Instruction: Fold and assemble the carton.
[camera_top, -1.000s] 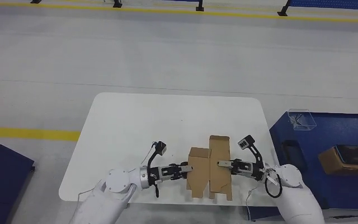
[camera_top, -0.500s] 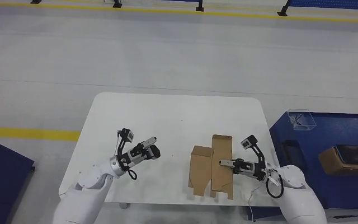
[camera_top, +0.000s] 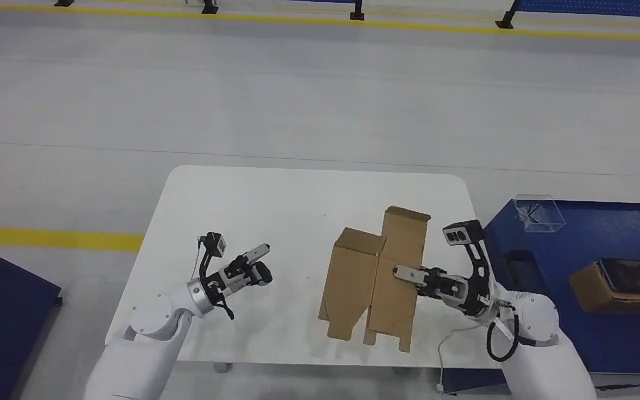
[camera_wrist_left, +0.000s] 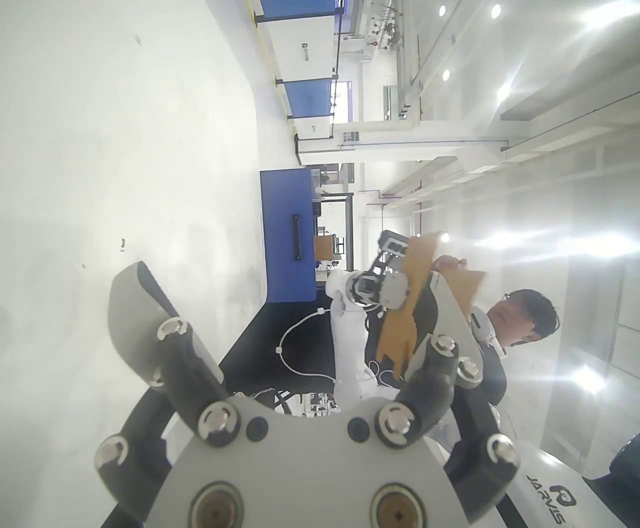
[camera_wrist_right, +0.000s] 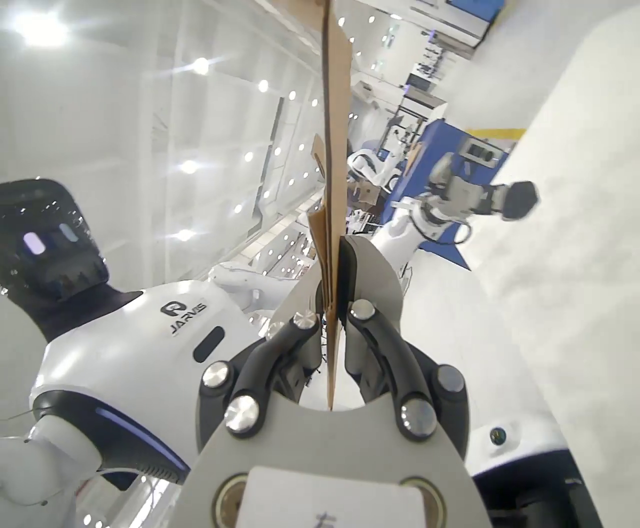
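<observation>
Over the right half of the table (camera_top: 300, 200), pinching the flat carton (camera_top: 370, 280) by one edge in the right gripper (camera_top: 400, 272). Over the left half, holding the left gripper (camera_top: 262, 250) spread, well apart from the carton. Off the right edge, a clear bin (camera_top: 533, 212), contents too small to tell.

A white label (camera_wrist_right: 330, 500) on the base of the right gripper (camera_wrist_right: 332, 265) carries dark print, which is cut off at the edge of the right wrist view and cannot be read whole. In the left wrist view, a white panel (camera_wrist_left: 306, 55) of a partition in the room behind bears a small dark logo and word, too small to make out.
</observation>
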